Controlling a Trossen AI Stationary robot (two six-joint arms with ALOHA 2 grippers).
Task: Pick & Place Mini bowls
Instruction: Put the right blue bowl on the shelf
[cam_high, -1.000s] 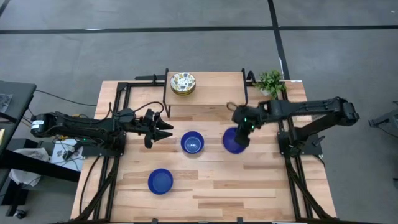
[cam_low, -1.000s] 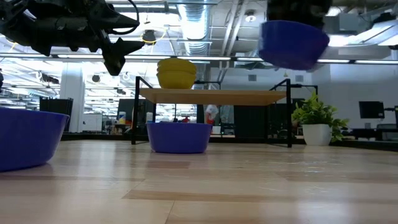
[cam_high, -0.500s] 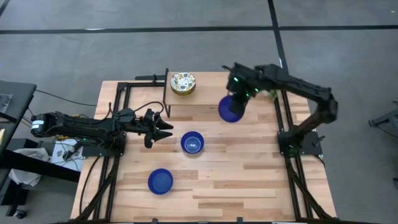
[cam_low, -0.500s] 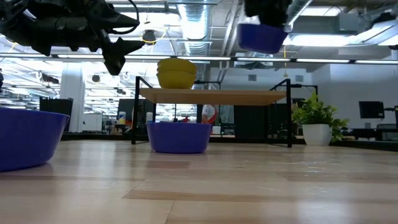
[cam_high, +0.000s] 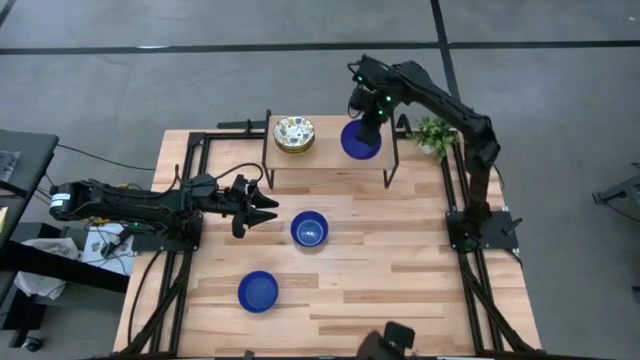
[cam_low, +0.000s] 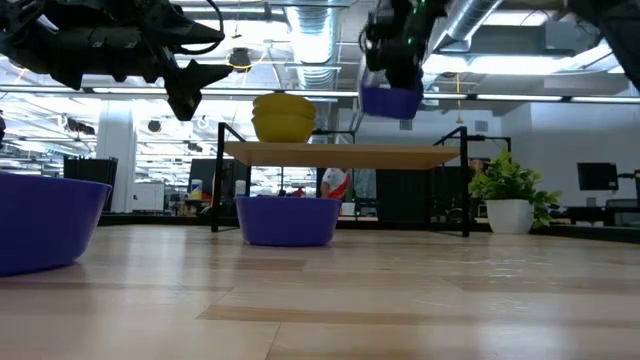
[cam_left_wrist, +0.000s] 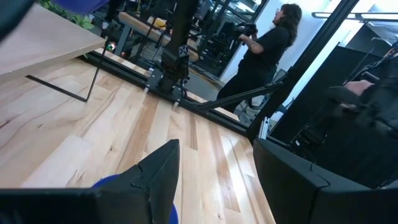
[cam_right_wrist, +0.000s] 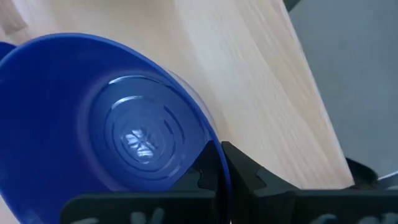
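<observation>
Over the right part of the raised wooden shelf (cam_high: 330, 165) a blue mini bowl (cam_high: 360, 141) hangs, with my right gripper (cam_high: 371, 122) shut on it; in the low view the bowl (cam_low: 390, 101) is clear above the shelf top (cam_low: 350, 155). A stack of patterned mini bowls (cam_high: 294, 134) stands on the shelf's left part. Two more blue mini bowls rest on the table, one in the middle (cam_high: 309, 229) and one nearer the front (cam_high: 258, 291). My left gripper (cam_high: 270, 208) hovers open, level, left of the middle bowl. My right gripper pinches the bowl's rim (cam_right_wrist: 214, 149), one finger inside the bowl and one outside. The fingers come from above, pointing steeply down. The bowl hangs below them, lifted clear of the shelf, its opening upward and somewhat tilted.
A potted plant (cam_high: 435, 132) stands at the table's far right corner beside the shelf. Black frame rails run along the table's left (cam_high: 185, 200) and right (cam_high: 460, 200) sides. A person (cam_left_wrist: 261, 56) stands in the room beyond the table.
My right gripper, staying shut on the blue bowl, has carried it up and toward the table's far edge, from above the table right of the middle bowl to above the shelf's right part.
</observation>
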